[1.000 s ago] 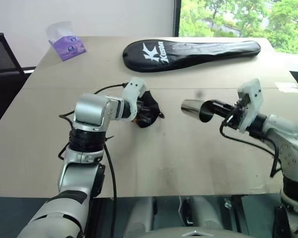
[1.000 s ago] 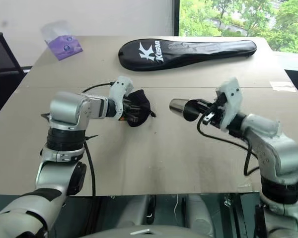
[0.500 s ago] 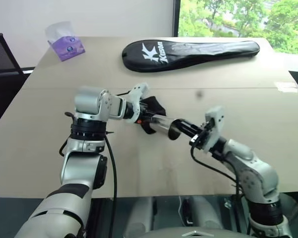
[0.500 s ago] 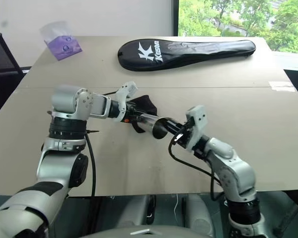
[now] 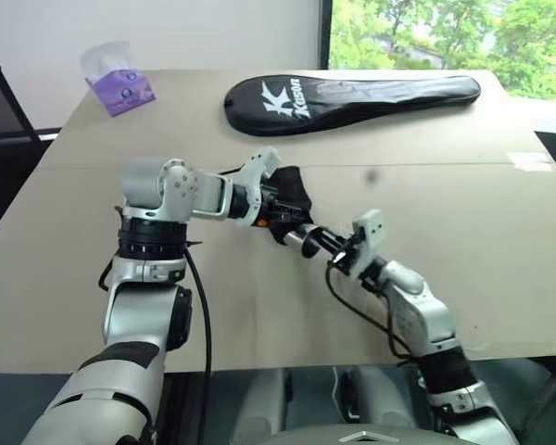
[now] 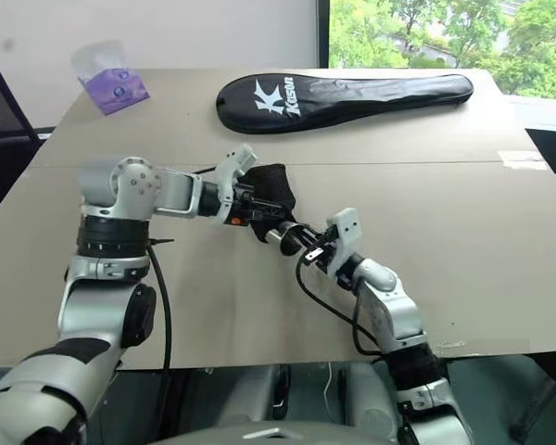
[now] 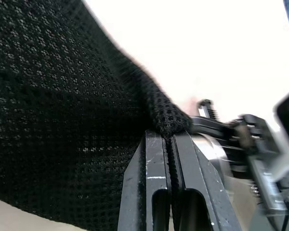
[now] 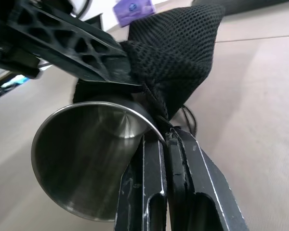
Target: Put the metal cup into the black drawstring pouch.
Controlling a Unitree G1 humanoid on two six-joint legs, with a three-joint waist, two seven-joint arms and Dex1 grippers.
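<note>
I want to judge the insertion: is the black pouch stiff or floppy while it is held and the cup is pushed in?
Probably floppy: the black drawstring pouch is soft mesh, hanging in folds from the left gripper. Its mouth may collapse, held by one edge. The smooth metal cup, pinched at its rim by the right gripper, could slip.

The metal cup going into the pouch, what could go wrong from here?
The left gripper pinches only the edge of the black drawstring pouch, so the mouth may sag shut or the fabric slip as the cup pushes in. The right gripper clamps just the rim of the metal cup, and the cup could twist loose and drop onto the table.
</note>
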